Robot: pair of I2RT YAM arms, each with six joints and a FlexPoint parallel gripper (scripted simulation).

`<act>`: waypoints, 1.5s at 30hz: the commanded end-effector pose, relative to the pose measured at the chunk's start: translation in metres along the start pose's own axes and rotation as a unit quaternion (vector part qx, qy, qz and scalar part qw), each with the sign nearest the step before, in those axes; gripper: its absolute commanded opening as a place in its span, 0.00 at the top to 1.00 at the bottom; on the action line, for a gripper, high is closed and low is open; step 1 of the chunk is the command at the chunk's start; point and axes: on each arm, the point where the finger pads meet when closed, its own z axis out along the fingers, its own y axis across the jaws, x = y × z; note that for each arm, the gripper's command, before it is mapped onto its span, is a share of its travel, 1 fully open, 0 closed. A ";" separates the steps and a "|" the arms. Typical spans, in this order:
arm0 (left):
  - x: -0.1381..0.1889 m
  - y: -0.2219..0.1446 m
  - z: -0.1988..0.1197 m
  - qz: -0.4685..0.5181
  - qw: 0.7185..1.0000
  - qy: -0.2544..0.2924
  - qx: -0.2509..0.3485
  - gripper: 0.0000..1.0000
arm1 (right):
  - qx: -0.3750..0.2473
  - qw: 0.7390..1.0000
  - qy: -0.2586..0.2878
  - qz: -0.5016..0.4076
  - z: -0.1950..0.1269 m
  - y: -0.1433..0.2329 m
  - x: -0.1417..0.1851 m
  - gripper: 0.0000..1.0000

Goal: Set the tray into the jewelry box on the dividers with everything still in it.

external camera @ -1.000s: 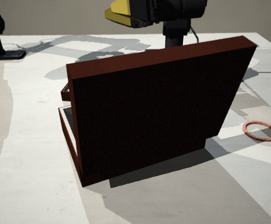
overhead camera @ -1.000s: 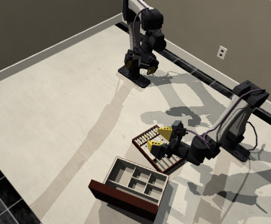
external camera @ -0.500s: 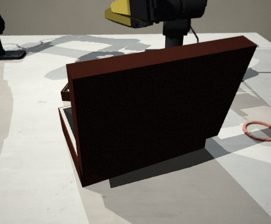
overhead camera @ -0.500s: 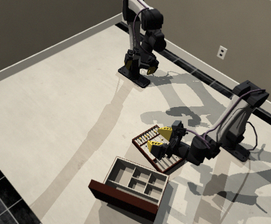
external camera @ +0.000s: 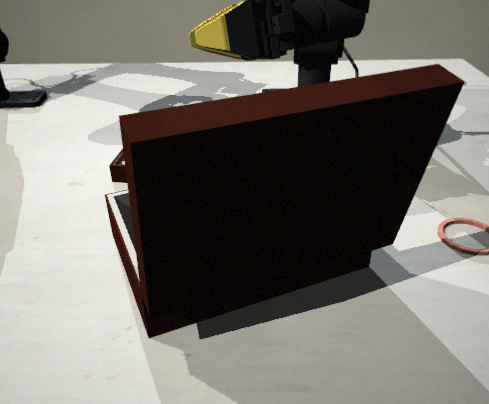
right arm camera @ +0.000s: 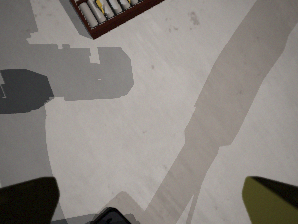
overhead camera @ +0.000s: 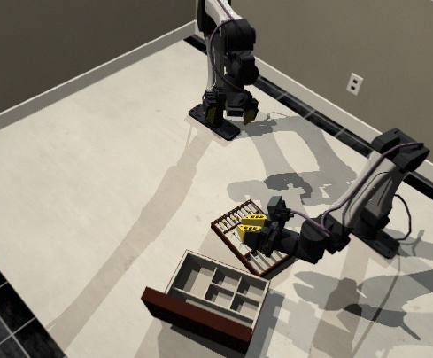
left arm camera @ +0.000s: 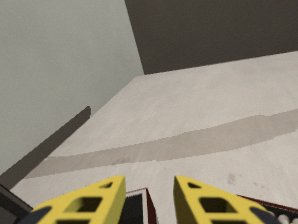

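Left hand narrow, holding nothing, right hand wide: shallow red-brown wooden tray needed gripping level at opposite rims.

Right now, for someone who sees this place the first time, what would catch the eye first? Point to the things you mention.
Probably the jewelry box [overhead camera: 214, 290] [external camera: 275, 200], with its dark red lid raised over pale compartments. Next, the yellow fingers of the left claw [overhead camera: 243, 228] [external camera: 191, 37] [left arm camera: 149, 181], in the top view over the tray [overhead camera: 230, 245] of small rolls and slots. In the exterior view, a copper-colored ring [external camera: 442, 239] lies to the right of the box.
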 end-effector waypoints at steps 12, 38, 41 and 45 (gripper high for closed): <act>0.055 -0.019 0.022 -0.037 0.978 0.203 -0.032 0.71 | -0.208 0.942 -0.248 -0.091 0.015 0.020 -0.054 0.00; 0.115 -0.130 -0.063 0.064 0.779 0.603 0.157 0.71 | -0.215 0.881 -0.394 -0.149 0.008 0.020 -0.043 0.00; 0.118 -0.157 -0.077 0.067 0.749 0.626 0.206 0.71 | -0.215 0.879 -0.395 -0.158 0.008 0.031 -0.039 0.00; 0.122 -0.176 -0.085 0.079 0.721 0.643 0.246 0.71 | -0.213 0.878 -0.396 -0.162 0.008 0.039 -0.034 0.00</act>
